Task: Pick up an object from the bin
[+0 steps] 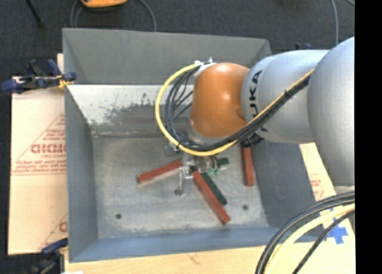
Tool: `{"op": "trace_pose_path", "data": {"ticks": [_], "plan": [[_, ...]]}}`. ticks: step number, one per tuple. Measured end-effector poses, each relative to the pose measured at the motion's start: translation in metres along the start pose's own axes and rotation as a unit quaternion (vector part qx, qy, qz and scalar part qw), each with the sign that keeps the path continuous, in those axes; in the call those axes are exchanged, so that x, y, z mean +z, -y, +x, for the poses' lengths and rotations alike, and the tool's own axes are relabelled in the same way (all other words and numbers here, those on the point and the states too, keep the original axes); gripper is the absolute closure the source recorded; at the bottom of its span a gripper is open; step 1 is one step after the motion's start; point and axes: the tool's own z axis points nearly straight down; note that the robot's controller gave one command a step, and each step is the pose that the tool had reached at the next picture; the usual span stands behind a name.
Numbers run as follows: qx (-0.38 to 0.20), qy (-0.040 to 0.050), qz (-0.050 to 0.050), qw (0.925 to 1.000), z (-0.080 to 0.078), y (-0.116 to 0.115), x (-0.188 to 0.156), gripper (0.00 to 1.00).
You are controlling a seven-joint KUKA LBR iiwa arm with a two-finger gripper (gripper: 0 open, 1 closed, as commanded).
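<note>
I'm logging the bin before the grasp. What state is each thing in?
Left red stick: lying flat, slanted.
Right red stick: lying flat, apart from the rest.
Lower red stick: lying flat, slanted.
Green stick: lying along the lower red stick, touching it.
Gripper: down in the bin, at the left red stick's right end.

Hand point(185, 177) down at bin point(113, 198) ctr, over end of long red stick point(158, 173); red & green sticks point(213, 198) just beside; short red stick point(248, 167) nr.
</note>
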Motion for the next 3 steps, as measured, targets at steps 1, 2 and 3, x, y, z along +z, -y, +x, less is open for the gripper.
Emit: {"op": "trace_pose_path", "data": {"ticks": [1, 2, 3], "plan": [[-0.051, 0.0105, 0.001, 0.9987, -0.028, -0.029, 0.011, 0.0], [-0.043, 0.0061, 0.0, 0.9991, 0.005, 0.019, 0.045, 1.0], [-0.042, 0.0061, 0.0, 0.9991, 0.005, 0.019, 0.045, 1.0]]}}
